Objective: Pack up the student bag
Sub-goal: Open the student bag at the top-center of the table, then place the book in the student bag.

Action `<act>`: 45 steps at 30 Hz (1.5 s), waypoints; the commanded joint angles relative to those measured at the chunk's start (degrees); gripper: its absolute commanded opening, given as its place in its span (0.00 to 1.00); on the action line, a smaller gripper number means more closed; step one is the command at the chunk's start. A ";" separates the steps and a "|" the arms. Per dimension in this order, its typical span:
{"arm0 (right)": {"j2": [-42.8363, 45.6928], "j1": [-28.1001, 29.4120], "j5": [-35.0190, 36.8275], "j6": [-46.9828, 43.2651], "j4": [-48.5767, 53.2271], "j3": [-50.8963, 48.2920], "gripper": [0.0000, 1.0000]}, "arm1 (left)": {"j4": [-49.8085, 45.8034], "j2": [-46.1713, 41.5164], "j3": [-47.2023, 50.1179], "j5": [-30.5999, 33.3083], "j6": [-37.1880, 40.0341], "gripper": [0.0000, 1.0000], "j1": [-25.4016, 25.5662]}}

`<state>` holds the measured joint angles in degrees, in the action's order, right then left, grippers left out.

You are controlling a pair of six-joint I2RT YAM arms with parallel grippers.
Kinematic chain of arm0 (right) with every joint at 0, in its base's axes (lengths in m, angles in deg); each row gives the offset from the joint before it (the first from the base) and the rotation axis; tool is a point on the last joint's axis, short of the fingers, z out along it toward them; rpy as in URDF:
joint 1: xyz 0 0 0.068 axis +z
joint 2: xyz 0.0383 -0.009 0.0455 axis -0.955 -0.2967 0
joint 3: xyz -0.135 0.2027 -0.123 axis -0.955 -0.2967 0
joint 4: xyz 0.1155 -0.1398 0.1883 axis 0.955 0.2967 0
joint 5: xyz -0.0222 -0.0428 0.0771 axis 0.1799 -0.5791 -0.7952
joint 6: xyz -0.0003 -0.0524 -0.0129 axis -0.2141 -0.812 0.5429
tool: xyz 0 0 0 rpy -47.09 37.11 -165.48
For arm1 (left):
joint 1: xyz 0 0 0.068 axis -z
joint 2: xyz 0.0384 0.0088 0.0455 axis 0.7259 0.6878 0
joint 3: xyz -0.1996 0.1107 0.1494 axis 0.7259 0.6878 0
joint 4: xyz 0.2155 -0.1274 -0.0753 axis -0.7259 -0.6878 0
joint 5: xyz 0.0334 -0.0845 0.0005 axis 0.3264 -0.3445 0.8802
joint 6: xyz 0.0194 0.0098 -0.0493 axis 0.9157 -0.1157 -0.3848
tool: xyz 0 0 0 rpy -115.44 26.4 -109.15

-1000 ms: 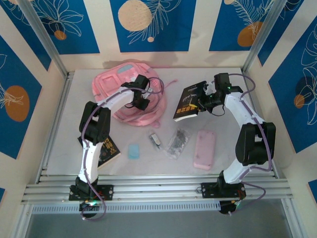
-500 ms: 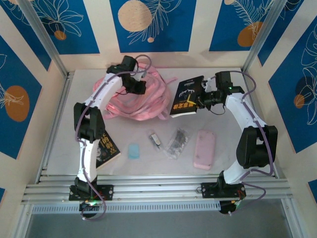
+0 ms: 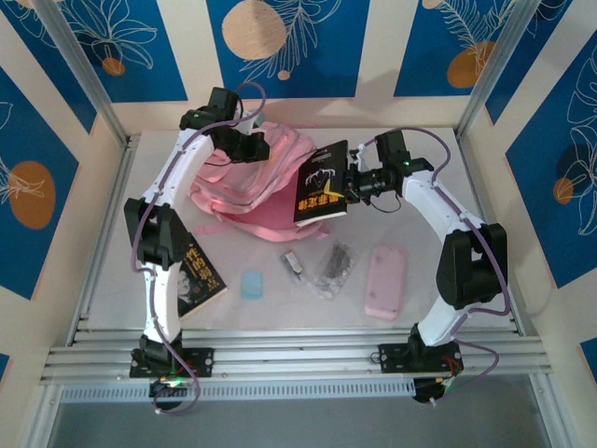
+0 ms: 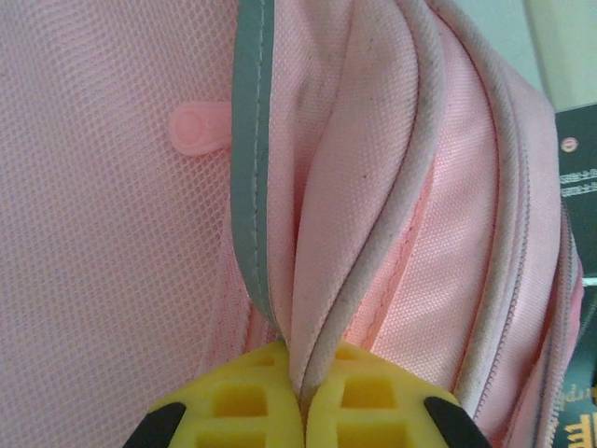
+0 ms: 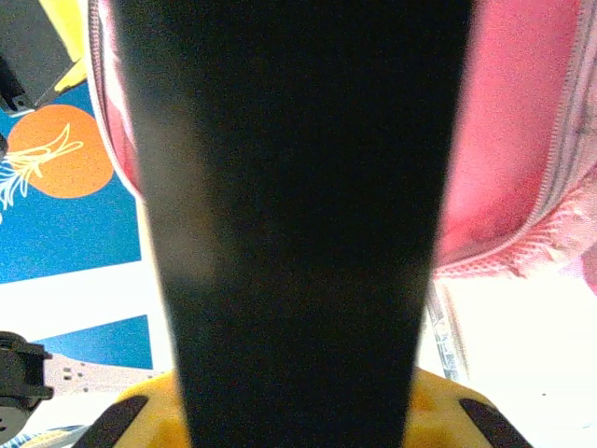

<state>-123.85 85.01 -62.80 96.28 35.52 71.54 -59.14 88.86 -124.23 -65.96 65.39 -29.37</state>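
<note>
1. Bag [image 3: 244, 187]: one, pink, slumped near the back edge of the table [image 3: 280, 313], left of centre, with its upper edge lifted off the surface.
2. Left gripper [image 3: 252, 147]: pressed together on a fold of the bag's upper edge. The left wrist view shows its yellow fingers [image 4: 233, 401] meeting, with grey-piped fabric pinched between them.
3. Right gripper [image 3: 347, 183]: pinching a black book [image 3: 317, 187] by its right edge. The book hangs tilted in the air against the bag's right side; I cannot tell whether the two touch.
4. Books: two. The second book [image 3: 201, 277] lies flat near the front-left corner, partly under the left arm.
5. Writing: both covers carry yellow characters, and the held one also has a white figure. None of it is large enough to read.
6. Other things, one of each, lie in a loose row across the table nearer the front edge:
   - a pale blue block [image 3: 252, 285]
   - a small dark-and-white item [image 3: 292, 263]
   - a clear packet [image 3: 334, 268] with dark contents
   - a pale pink pencil case [image 3: 385, 280], furthest right
7. One round-ended pink tab [image 4: 196, 129] sits on the bag's mesh panel.
8. In the way: the held book stands between the right gripper and the bag. In the right wrist view its dark cover blocks the middle, with pink fabric on either side.
</note>
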 commanded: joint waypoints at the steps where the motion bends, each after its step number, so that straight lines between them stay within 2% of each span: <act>1: 1.17 -0.08 -7.40 -0.14 -2.88 2.24 0.00 | 4.84 -3.13 -2.36 -10.39 -4.79 0.00 -1.13; 6: -4.62 3.62 -8.65 2.73 -7.44 3.90 0.00 | 10.38 -3.95 -2.39 -16.03 -10.52 0.00 -3.43; 11: -12.99 8.26 -12.34 5.81 -13.65 8.67 0.00 | 10.73 -3.89 -2.29 -16.56 -11.15 0.00 -3.97; 15: -21.96 10.23 -13.75 3.33 -9.75 16.84 0.00 | 10.45 -3.83 -0.96 -16.87 -11.37 0.00 -3.99; 19: -29.54 8.57 -8.42 3.01 -4.88 21.36 0.00 | 11.16 -5.43 1.80 -15.93 -11.11 0.00 -3.98; 23: -30.88 7.25 -3.32 9.88 -13.07 19.01 0.00 | 11.59 -6.89 3.99 -15.46 -10.94 0.00 -3.90; 26: -33.82 7.62 1.14 8.56 -7.49 24.50 0.00 | 11.89 -7.32 5.23 -15.55 -11.02 0.00 -3.86; 28: -36.93 8.26 3.44 4.43 0.22 31.12 0.09 | 11.82 -7.33 5.49 -15.77 -10.93 0.00 -3.87; 30: -39.38 8.65 6.92 0.60 7.50 36.95 0.26 | 11.74 -7.37 5.61 -15.82 -10.93 0.00 -3.86; 32: -39.71 8.34 10.54 0.13 11.17 39.62 0.49 | 11.71 -7.47 5.78 -15.82 -11.07 0.00 -3.81; 34: -38.20 7.90 13.98 1.01 11.43 39.02 0.63 | 11.89 -7.74 6.00 -15.73 -11.18 0.00 -3.73; 39: -31.48 8.67 25.43 2.09 13.69 34.34 0.79 | 13.24 -8.27 7.28 -15.55 -11.86 0.00 -3.46; 42: -25.10 9.84 30.86 5.00 11.96 27.06 0.82 | 14.47 -8.60 8.42 -15.56 -12.50 0.00 -3.31; 45: -18.75 10.79 31.59 9.28 7.20 17.91 0.81 | 15.58 -8.87 9.31 -15.64 -13.00 0.00 -3.25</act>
<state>-149.36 94.85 -36.18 101.13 43.24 94.69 -47.29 84.71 -115.16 -78.66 53.65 -32.65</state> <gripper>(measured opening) 0.810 0.056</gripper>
